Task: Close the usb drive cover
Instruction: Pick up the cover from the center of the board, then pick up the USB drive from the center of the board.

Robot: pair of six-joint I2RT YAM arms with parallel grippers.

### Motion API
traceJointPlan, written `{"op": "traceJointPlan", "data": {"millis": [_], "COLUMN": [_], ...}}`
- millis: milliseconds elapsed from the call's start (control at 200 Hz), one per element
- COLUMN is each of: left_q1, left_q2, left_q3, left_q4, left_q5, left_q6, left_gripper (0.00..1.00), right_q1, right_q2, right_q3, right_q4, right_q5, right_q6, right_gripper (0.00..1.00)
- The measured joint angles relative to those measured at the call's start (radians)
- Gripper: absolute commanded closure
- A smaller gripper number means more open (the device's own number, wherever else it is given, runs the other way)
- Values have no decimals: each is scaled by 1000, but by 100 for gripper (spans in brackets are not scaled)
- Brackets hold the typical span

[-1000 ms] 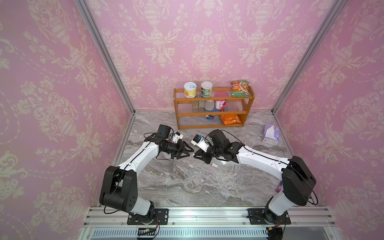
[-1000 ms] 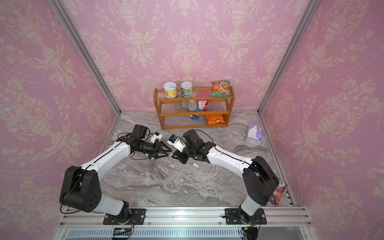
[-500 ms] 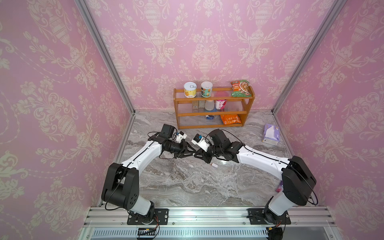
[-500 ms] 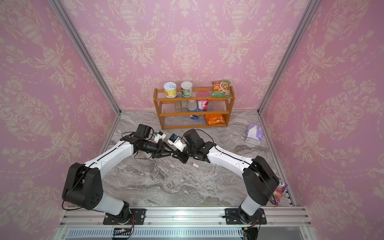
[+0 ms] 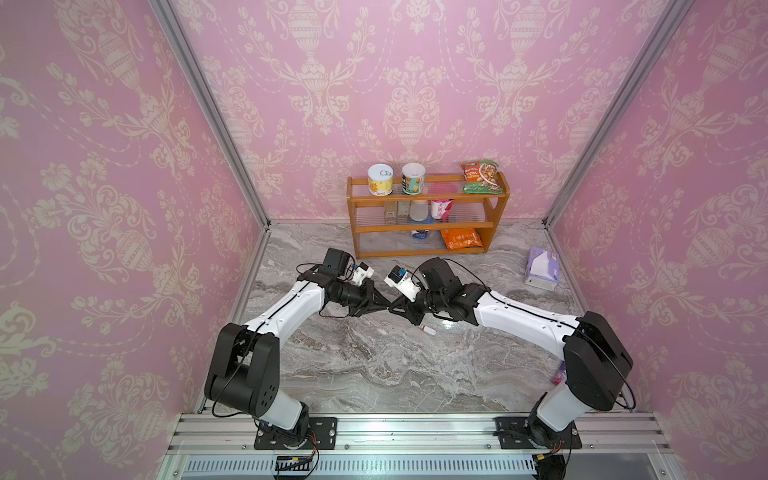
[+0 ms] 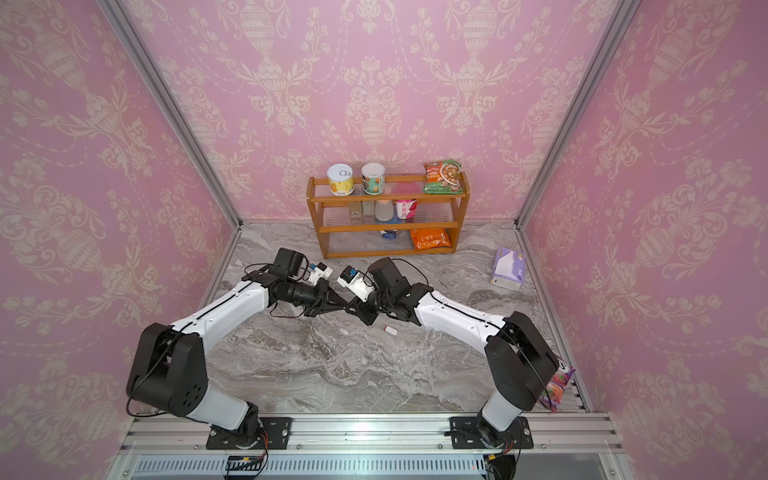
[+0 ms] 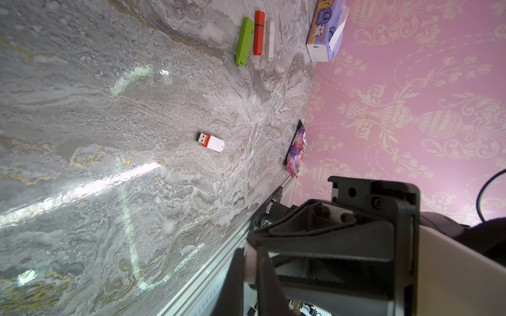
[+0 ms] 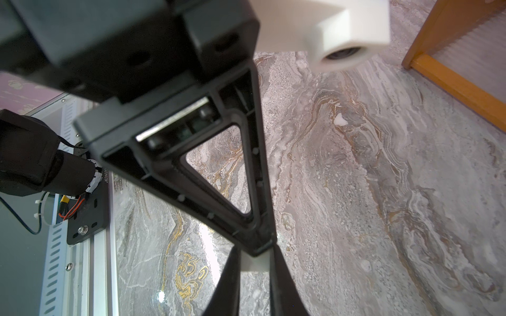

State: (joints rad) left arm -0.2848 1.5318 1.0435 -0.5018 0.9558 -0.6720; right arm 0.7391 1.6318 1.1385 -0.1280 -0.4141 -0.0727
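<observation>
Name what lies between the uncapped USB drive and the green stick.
Nothing: the left wrist view shows only bare marble table between USB drive and green stick.

The left arm (image 5: 286, 308) and the right arm (image 5: 524, 321) both reach inward, forearms nearly level. The left gripper (image 5: 385, 307) and the right gripper (image 5: 394, 308) meet tip to tip above the surface. Each has its jaws pinched onto the same small white cap (image 8: 254, 263), seen in the wrist views.
</observation>
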Motion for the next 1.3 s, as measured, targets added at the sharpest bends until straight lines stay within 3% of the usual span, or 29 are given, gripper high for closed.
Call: {"op": "traceJointPlan", "data": {"millis": [70,290,455,800,1301], "left_q1": [0,-8,-6,26,60], "left_q2": [0,1,15,46,47], "left_q3": [2,11,30,57,84], "left_q4": [1,6,5,8,-38], "left_q5": [0,2,0,8,10], "left_q6": [0,-5,-11,-26,-18], "left_gripper": [100,100,100,100,100], "right_q1": [-1,-2,-10,-92,-143], "right_q2": [0,-1,-51,-234,43], "right_q3": [0,-2,-48,-149,-82], "right_q4": [4,33,19,-145,-341], "right_q5": [2,10,33,100,161], "right_q6": [3,10,-13,-35,-27], "right_gripper": [84,57,48,43,50]}}
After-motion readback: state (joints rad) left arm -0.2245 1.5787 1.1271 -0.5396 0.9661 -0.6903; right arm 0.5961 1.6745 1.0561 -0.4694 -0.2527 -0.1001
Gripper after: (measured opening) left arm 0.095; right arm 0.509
